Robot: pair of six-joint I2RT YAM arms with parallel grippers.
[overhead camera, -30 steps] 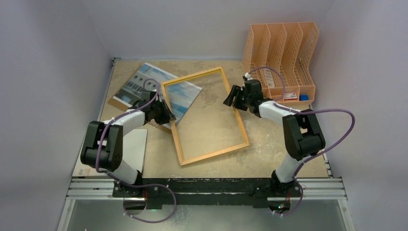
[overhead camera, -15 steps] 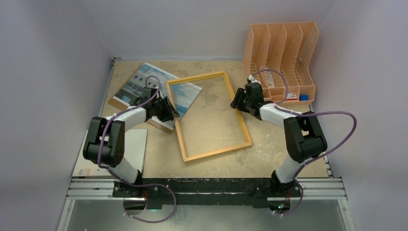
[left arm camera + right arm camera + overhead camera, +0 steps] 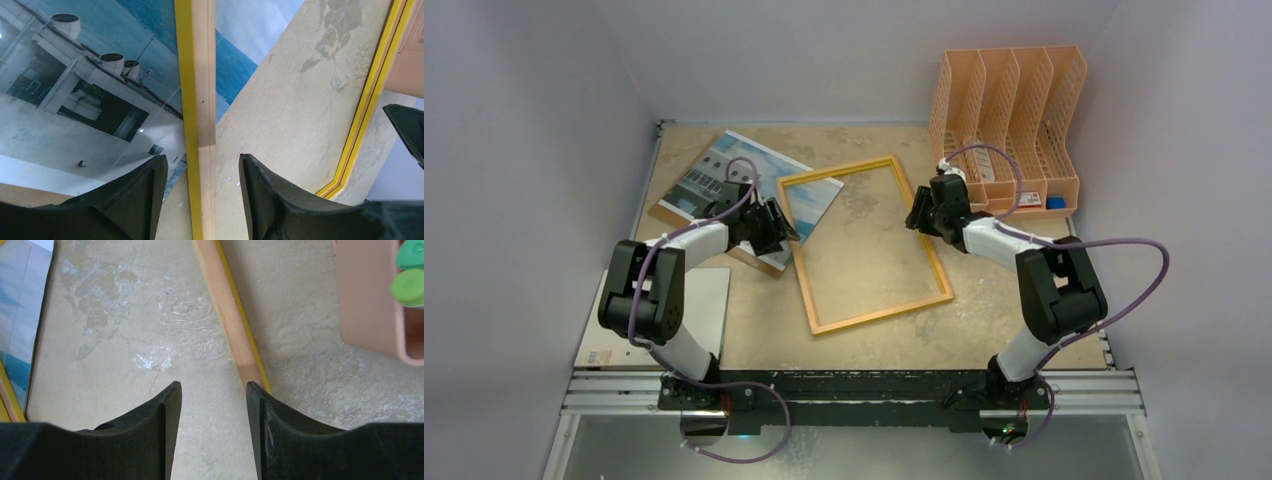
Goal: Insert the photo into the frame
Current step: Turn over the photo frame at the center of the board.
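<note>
Top external view: the frame (image 3: 883,312) lies flat at the centre of the table (image 3: 1000,306), turned slightly counterclockwise, light wood side up; its upper-left corner overlaps the lower-right part of the photo (image 3: 724,165), which lies print side up in the upper left of the table. A peach file rack (image 3: 1009,110) stands at the upper right; a grey-white panel (image 3: 709,300) lies at the lower left. The left gripper (image 3: 779,228) sits at the frame's left rail, the right gripper (image 3: 917,212) at its right rail. Left wrist view: jaws moderately wide, straddling the rail with a gap on each side; not clamped. Right wrist view: jaws apart over bare table, holding nothing; the rail runs to the right-hand fingertip (image 3: 257,405).
</note>
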